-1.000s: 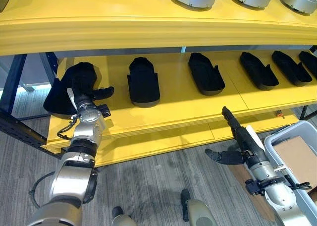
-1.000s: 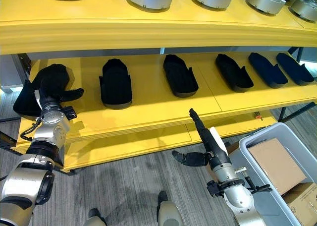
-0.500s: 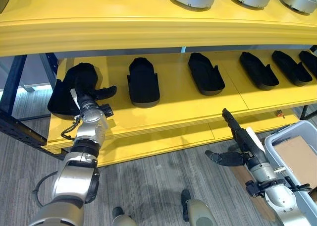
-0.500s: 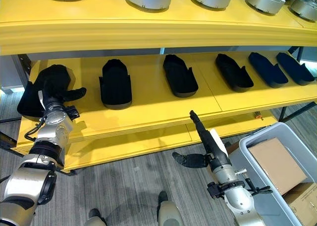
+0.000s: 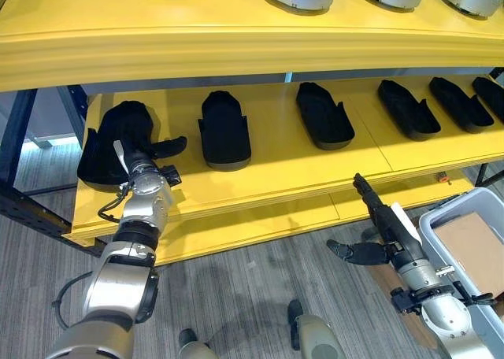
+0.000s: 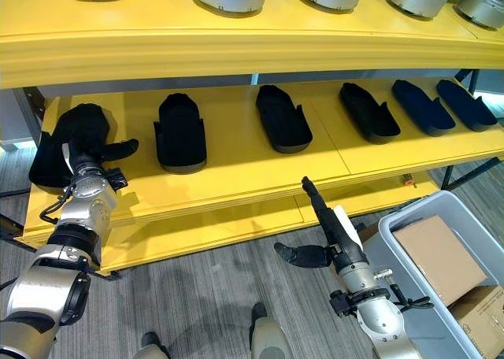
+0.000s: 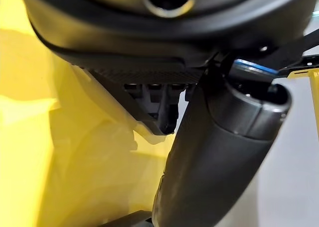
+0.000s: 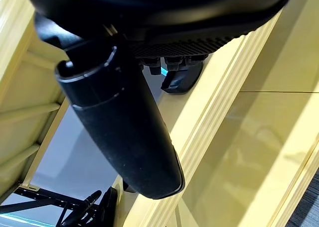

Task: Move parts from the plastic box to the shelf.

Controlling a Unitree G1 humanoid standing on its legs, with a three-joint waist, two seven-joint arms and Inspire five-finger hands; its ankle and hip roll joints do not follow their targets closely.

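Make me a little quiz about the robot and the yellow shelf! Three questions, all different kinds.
1. True or false: the right hand is holding a black part.
2. Which hand rests on the leftmost black part on the shelf? A) left hand B) right hand C) neither
3. Fill in: the grey box stands on the floor at the robot's ____ side.

Key:
1. False. Its fingers are straight, it holds nothing, and it hangs in front of the shelf edge.
2. A
3. right
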